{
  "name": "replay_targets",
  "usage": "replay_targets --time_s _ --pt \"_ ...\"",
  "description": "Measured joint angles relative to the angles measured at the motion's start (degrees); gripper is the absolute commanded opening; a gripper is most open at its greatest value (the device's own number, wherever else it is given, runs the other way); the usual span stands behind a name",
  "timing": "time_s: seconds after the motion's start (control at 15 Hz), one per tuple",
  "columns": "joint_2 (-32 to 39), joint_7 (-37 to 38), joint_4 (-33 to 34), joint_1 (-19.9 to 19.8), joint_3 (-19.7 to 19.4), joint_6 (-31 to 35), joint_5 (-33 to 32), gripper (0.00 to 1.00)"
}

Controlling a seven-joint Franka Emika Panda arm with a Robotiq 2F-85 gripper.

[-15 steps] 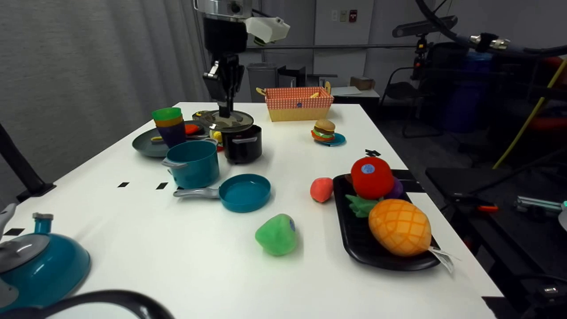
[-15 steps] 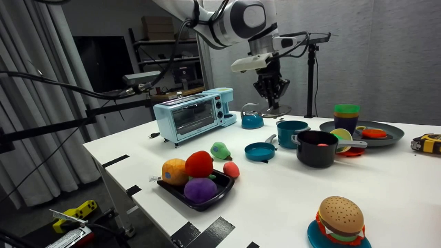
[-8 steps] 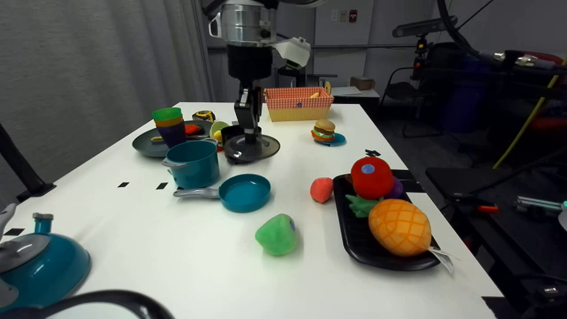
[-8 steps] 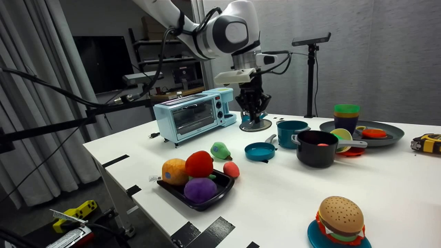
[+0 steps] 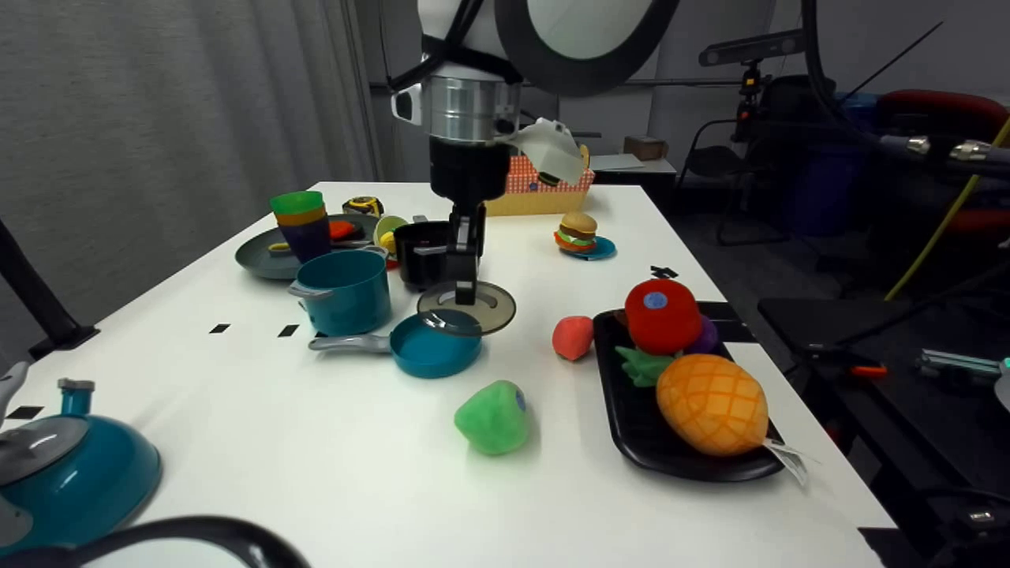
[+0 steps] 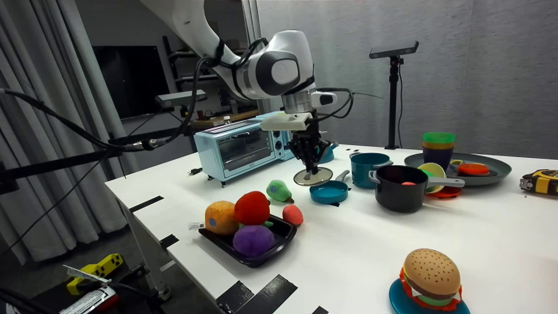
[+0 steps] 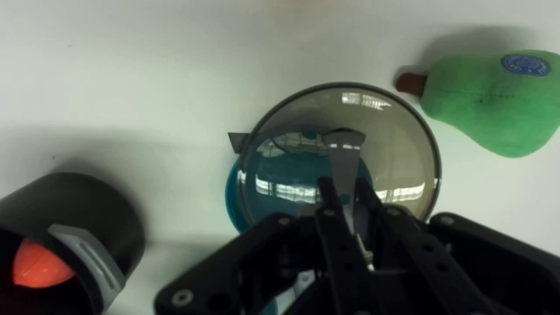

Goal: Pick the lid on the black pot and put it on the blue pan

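I'm clenching the smoky glass lid point(image 7: 378, 146) by its grey knob point(image 7: 344, 153) in my gripper point(image 7: 345, 192); it's hovering off-centre above the blue frying pan point(image 6: 330, 194), which is lying more toward the black saucepan point(image 6: 397, 196).

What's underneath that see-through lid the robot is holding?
Through the lid, the wrist view shows part of the blue pan and, beside it, white tabletop. The gripper blocks some of that view, so I can't tell what's hidden behind it.

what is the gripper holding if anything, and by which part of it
The gripper holds the see-through, dark-rimmed lid, pinched by the gray handle at the middle of its top.
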Motion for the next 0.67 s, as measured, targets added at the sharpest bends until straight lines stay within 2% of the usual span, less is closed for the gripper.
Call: replay_targets --time_s 0.67 --pt "4.2 0.0 3.3 -0.2 -0.7 2.1 -0.3 0.04"
